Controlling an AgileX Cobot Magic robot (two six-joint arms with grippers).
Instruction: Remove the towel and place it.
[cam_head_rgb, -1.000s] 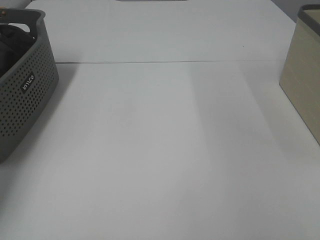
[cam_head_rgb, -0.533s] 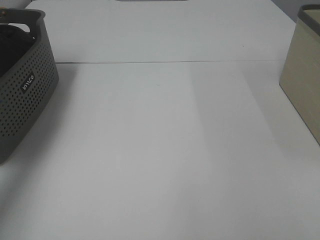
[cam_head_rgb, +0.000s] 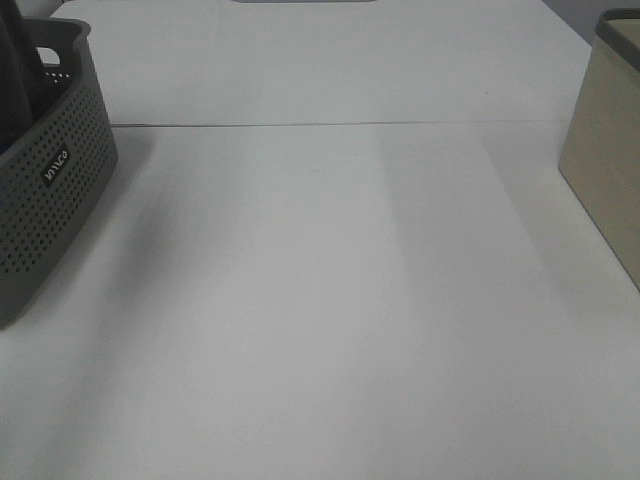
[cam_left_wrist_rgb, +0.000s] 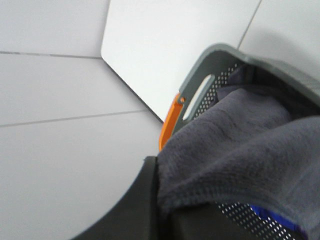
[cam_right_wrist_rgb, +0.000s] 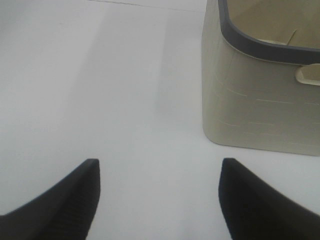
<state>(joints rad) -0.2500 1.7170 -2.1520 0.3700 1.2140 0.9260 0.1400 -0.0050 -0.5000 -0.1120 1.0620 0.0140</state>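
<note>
Grey basket: perforated basket (cam_head_rgb: 50, 200) sits at the left edge of the high view on the white table (cam_head_rgb: 320, 300).
Inside it: the towel (cam_left_wrist_rgb: 240, 145) heaped up, and a scrap of blue cloth (cam_left_wrist_rgb: 270, 220) peeking out beneath it through the mesh!
Behind its handle: something orange (cam_left_wrist_rgb: 170, 122), touching the basket's outer wall.
Beige bin: the beige bin (cam_head_rgb: 605, 170) stands at the right edge, well apart from the basket; only part of it shows.
Towel look: dark charcoal terry, thick and fuzzy, a stitched hem along the near edge.
Towel place: part in the basket, part drawn up over its rim.
Left gripper: the left gripper (cam_left_wrist_rgb: 159, 205) is clamped on the towel's hem.
Right gripper: the right gripper (cam_right_wrist_rgb: 160, 195) has its jaws spread wide, nothing between them, above bare table beside the bin.
Upper left corner: a dark shape (cam_head_rgb: 18, 70) over the basket, arm or cloth, can't tell.
</note>
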